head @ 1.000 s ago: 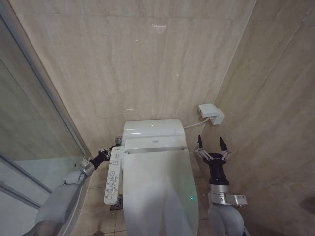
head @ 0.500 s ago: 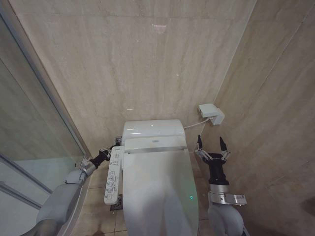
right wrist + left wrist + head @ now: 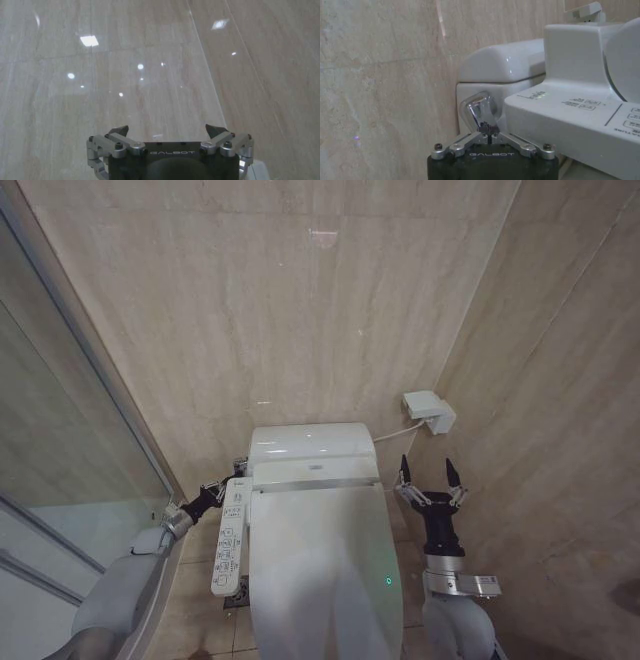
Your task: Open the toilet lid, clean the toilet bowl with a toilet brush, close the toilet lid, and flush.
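White plastic toilet lid [image 3: 318, 570] lies shut over the toilet bowl [image 3: 262, 635], long axis running from the robot toward the back wall; lid step judged done, flush remaining. Button panel [image 3: 229, 540] runs along the bowl's left side. Right gripper [image 3: 428, 472] is parked beside the lid's right edge, fingers spread wide, holding nothing. Left gripper [image 3: 489, 138] sits past the panel's far end at the tank's left side, fingers drawn narrow, tips touching the chrome flush lever [image 3: 479, 112]. Lever lies directly ahead of the fingertips, slanting away from them up the tank [image 3: 310, 442] wall. Left arm is clearly nearer. Wall box [image 3: 429, 411] hangs beyond.
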Controlling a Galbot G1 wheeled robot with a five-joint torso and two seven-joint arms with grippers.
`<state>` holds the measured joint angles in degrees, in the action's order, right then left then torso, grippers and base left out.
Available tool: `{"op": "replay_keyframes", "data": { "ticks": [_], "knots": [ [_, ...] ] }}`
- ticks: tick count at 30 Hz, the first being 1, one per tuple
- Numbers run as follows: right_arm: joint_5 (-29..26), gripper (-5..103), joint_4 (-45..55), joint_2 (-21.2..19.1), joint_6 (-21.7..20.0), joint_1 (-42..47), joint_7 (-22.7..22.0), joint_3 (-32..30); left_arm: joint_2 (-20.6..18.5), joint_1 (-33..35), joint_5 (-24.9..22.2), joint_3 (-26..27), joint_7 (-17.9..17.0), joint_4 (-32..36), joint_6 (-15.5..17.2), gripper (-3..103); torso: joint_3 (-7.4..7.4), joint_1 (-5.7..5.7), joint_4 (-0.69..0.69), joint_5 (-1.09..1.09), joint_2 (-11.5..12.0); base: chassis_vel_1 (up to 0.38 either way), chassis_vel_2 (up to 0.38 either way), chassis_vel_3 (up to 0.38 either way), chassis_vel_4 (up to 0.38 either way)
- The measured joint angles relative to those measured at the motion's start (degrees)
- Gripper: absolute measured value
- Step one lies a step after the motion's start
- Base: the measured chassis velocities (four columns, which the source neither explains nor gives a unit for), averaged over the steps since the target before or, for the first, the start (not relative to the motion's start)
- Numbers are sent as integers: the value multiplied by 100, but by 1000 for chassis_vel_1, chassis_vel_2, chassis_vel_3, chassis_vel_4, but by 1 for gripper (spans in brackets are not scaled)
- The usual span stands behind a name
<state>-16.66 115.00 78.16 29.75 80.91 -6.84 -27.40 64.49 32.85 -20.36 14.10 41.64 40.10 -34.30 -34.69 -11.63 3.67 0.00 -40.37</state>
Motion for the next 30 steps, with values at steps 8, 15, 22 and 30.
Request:
{"op": "replay_keyframes", "data": {
  "ticks": [8, 15, 22, 30],
  "knots": [
    [11, 100, 29, 13, 1, 57, 2, -7, -77, 235, -243, 78, -278, 572, 80, 0, 0, 0, 2, -1, 1, 0, 0, 0, 0],
    [12, 100, 87, 10, 2, 86, 0, -16, -475, 1100, -768, 280, -1631, 2410, 641, 0, 1, 0, -1, 2, 1, 0, 0, 0, 0],
    [29, 100, 120, 35, 9, 128, -2, -9, -699, 2076, -1122, 517, -3190, 4424, 1415, -3, 1, 0, 0, 1, 1, 0, 0, 0, 0],
    [104, 100, 204, 91, -12, 190, -103, -55, -583, 3466, -831, 818, -4768, 6494, 2482, 21, 1, 0, -1, 0, 0, 0, 0, 0, 0]
  ]
}}
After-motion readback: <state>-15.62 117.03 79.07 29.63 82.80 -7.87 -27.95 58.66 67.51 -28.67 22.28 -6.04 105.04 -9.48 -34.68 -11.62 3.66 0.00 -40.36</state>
